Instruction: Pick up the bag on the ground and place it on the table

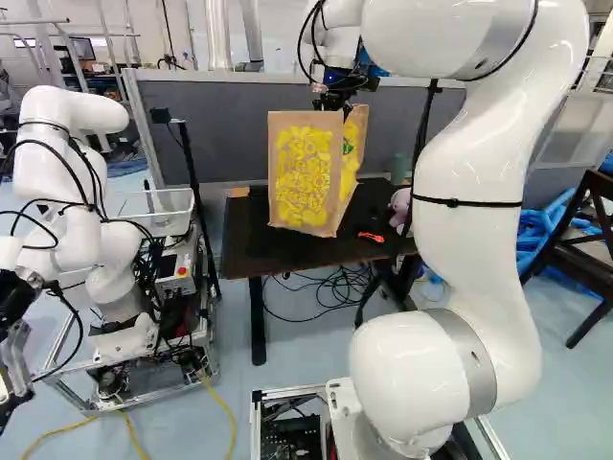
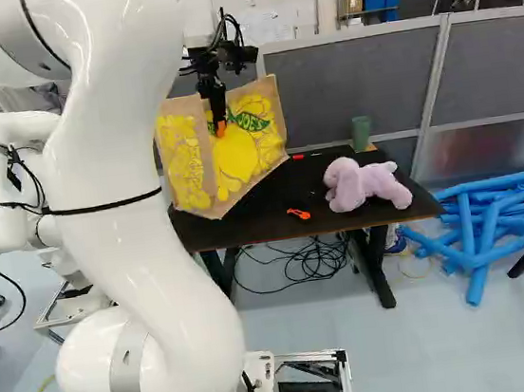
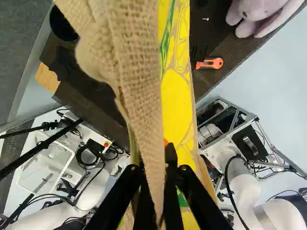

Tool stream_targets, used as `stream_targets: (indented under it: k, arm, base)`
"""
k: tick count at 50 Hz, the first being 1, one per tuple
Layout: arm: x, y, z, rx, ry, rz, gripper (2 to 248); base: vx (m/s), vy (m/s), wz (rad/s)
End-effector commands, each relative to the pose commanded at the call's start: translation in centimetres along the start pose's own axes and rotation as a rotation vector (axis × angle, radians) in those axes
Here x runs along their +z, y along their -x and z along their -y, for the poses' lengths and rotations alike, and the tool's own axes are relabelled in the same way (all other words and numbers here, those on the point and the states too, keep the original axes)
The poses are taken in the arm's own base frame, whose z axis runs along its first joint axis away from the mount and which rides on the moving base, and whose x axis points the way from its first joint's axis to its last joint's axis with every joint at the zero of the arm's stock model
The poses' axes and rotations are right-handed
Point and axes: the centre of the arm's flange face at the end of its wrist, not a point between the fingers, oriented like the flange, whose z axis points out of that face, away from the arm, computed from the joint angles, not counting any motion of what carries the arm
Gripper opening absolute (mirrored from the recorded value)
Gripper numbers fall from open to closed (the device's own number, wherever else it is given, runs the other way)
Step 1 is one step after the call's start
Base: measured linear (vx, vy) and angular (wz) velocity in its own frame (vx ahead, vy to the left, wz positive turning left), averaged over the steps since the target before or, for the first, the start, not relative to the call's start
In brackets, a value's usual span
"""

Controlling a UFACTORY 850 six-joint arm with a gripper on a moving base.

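The burlap tote bag (image 2: 237, 151), printed with yellow lemons, is hanging upright from the black gripper (image 2: 221, 124) over the left part of the dark table (image 2: 321, 171). The gripper is closing its fingers nearly together on a thin fold of burlap, pinching it from both sides; whether that fold is a handle or the top edge is hard to say. The bag's lower edge is showing against the tabletop in both base views, but from these angles I cannot tell whether it is touching or hanging just above.

Toward the near side, right of the bag, an orange-handled cutter (image 2: 299, 213) is lying on the table. Farther right a lavender plush toy (image 2: 366, 183) is resting, with a green cylinder (image 2: 360, 133) behind it on the far side.

The step in hand seems to be setting the bag down. Doing it well is calling for a slow, straight descent, with the whole base staying inside the left and near edges and well clear of the cutter. Because soft burlap is likely to sag, the arm should be letting the table take the weight before the fingers are parting. They should then be opening wide enough to free the fold and backing straight upward, lest snagged cloth be tipping the bag over.
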Motion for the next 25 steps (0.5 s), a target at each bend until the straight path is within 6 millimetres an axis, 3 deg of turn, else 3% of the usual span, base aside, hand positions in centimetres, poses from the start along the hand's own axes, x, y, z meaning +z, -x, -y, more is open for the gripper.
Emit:
stream_targets:
  k: [25]
  arm:
    - [4.0,-2.2,1.6,0.005,0.027,0.028,21]
  base:
    - [0.0,0.0,0.0]
